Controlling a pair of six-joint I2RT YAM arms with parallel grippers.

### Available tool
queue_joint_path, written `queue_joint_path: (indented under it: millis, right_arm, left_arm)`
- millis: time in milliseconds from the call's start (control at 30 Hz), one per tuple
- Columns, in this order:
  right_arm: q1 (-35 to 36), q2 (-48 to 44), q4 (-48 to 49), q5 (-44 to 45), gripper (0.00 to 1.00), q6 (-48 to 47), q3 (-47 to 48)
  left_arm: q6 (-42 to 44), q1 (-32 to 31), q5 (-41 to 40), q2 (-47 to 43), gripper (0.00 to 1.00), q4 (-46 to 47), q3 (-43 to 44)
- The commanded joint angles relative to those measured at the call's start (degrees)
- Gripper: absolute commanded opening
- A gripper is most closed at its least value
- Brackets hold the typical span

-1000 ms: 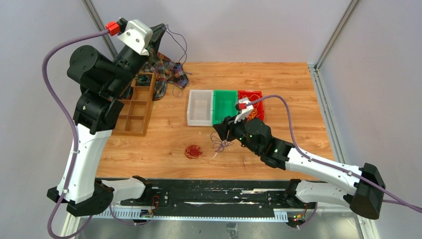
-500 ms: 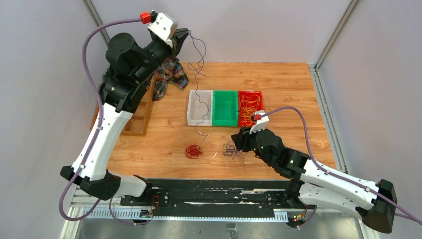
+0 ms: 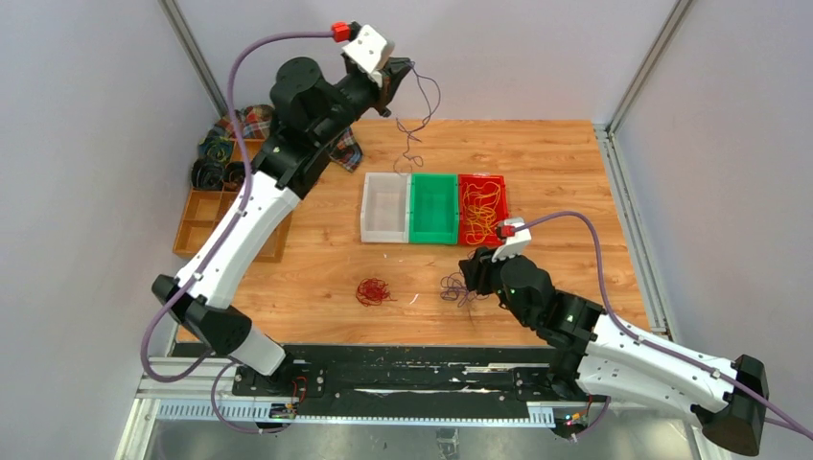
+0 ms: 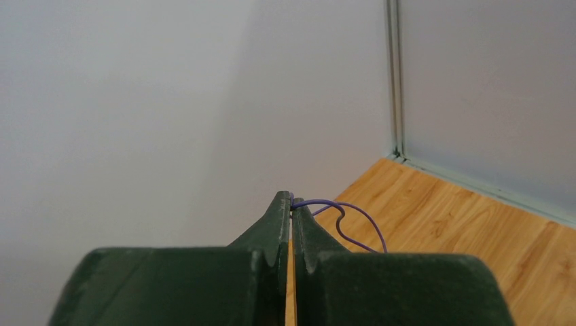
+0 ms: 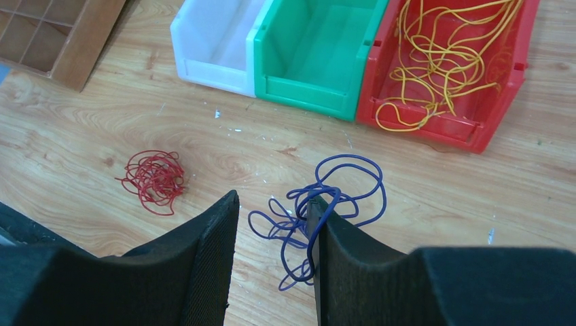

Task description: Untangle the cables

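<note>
Cables, left gripper [image 4: 292,200]: one thin blue-violet strand [image 4: 348,219] is clamped between closed jaws and held high over the far side of the worktop [image 3: 546,153]. Its loose end hangs toward the far edge of the white bin [image 3: 383,238].
Right gripper [image 5: 274,201]: the jaws are held apart, low over the blue tangle [image 5: 289,216], and some loops are seen right beside one finger.
Handling: the strands are judged very light, limp and a little springy. Loops are likely to snag and drag the whole knot, so a free end or an outer loop is best taken and drawn out slowly.
Further out: a red tangle [image 5: 155,180] lies on the worktop, apart from the blue one. Yellow cables [image 5: 448,61] are heaped in the red bin [image 5: 441,129].
Count: one lifted strand, one blue tangle, one red tangle and one yellow heap are counted, along with three bins, the green bin [image 5: 306,98] being the middle one. Strands inside each tangle cannot be counted.
</note>
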Motion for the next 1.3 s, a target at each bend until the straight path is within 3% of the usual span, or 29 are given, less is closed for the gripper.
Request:
queue_joint_path:
  millis: [0, 400, 700, 1267]
  right_arm:
    - [-0.69, -1.5, -0.87, 3.22, 0.42, 0.26, -1.19]
    - [-0.69, -4.79, -2.77, 5.19, 0.42, 0.49, -3.41]
    - [-0.69, -5.09, -3.29, 5.68, 0.42, 0.36, -3.48]
    - [-0.78, -7.19, -4.32, 7.05, 0.42, 0.32, -4.58]
  left_arm:
    - [0.34, -1.33, -0.43, 4.34, 0.0, 2.98, 2.82]
    - [3.32, -3.58, -1.57, 12.88, 0.0, 3.5, 6.93]
    - [6.49, -5.33, -3.2, 16.0, 0.0, 4.39, 16.12]
    - [9.23, -6.13, -3.97, 11.92, 0.0, 4.58, 0.1]
